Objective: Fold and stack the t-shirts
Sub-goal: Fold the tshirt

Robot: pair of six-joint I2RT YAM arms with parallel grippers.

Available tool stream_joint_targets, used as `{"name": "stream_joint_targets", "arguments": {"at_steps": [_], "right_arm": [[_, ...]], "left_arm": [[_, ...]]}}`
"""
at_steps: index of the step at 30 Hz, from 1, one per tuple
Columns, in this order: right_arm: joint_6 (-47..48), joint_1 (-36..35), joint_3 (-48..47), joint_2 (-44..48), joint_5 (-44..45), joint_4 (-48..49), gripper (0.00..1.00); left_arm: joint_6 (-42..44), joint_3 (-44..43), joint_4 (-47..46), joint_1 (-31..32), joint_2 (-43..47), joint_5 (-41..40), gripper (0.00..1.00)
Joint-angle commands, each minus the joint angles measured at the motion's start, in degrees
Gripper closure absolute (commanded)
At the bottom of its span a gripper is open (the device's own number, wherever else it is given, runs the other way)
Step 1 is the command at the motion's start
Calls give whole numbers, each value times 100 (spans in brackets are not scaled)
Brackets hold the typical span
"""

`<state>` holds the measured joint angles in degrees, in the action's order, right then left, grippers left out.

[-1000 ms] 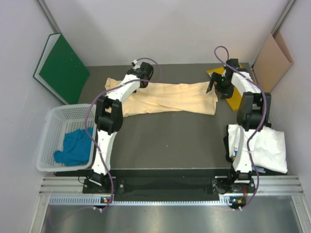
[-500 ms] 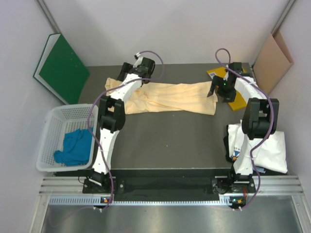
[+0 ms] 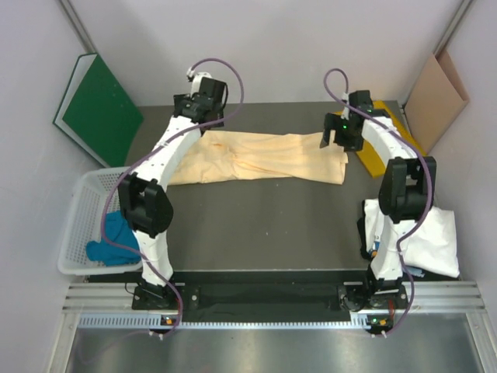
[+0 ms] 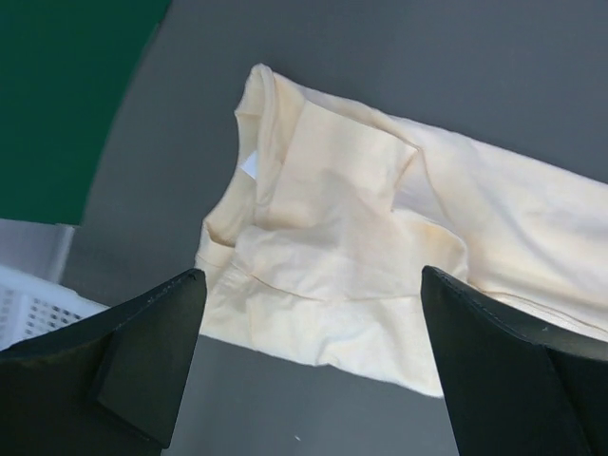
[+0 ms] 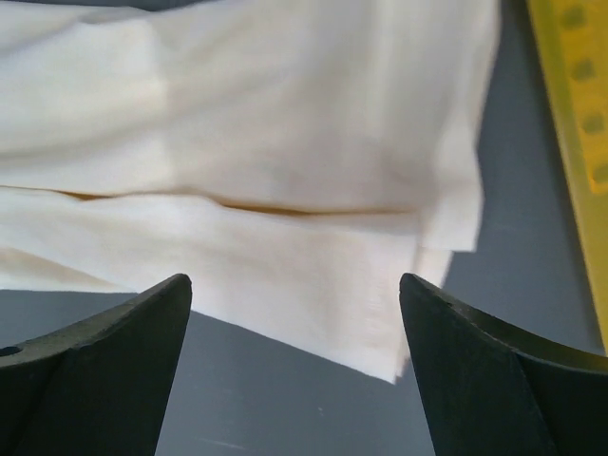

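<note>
The peach shirt (image 3: 264,158) lies stretched across the table (image 3: 264,225), upper middle of the top view. The white shirt (image 3: 427,241) sits lower right, and the teal shirt (image 3: 116,237) is in the basket (image 3: 81,186), left. The left gripper (image 4: 311,275) and the right gripper (image 5: 292,280) hang over the peach shirt's ends, jaws apart.

Overhead wide; both wrist views close above peach t-shirt (image 3: 264,159)

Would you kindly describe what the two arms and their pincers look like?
The left arm and right arm have white links, black joints and a looping purple cable each. The left pincer and right pincer have broad, matte black wedge fingers.
</note>
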<state>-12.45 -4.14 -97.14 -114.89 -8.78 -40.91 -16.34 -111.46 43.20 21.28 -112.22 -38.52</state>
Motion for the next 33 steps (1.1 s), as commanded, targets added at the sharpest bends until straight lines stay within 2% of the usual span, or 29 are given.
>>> {"name": "stream_joint_targets", "arguments": {"at_steps": [1,2,5,8,9,12,13,17,23,28,33], "right_arm": [[225,-561,-604,-314,403,-67,10],[234,-605,-665,-367,516,-41,9],[278,-605,-1007,-665,797,-75,0],[453,-570,-1596,-1078,860,-110,0],[489,-544,-1754,-1192,860,-111,0],[602,-500,-2466,-1667,851,-67,0],[621,-491,-2894,-1894,851,-93,0],[709,-439,-3522,-2344,816,21,0],[735,-421,-3592,-2819,526,267,0],[735,-429,-3391,-2987,254,267,0],[744,-438,-3153,-2864,368,197,0]], "left_arm": [[-1133,334,857,-395,192,1380,1],[-1361,509,857,-431,340,1896,1],[-1826,1649,550,-458,665,2723,1],[-2502,2563,138,-563,973,3367,1],[-2654,2794,-38,-607,1035,3795,1],[-3261,3349,-566,-651,1115,4342,1],[-3375,3385,-602,-660,1089,4388,1],[-3779,3368,-550,-765,852,4477,1],[-4298,3473,-620,-1029,571,4380,1],[-4360,3245,-392,-1126,158,4283,1],[-4510,2920,-207,-1187,-352,4143,7]]}}
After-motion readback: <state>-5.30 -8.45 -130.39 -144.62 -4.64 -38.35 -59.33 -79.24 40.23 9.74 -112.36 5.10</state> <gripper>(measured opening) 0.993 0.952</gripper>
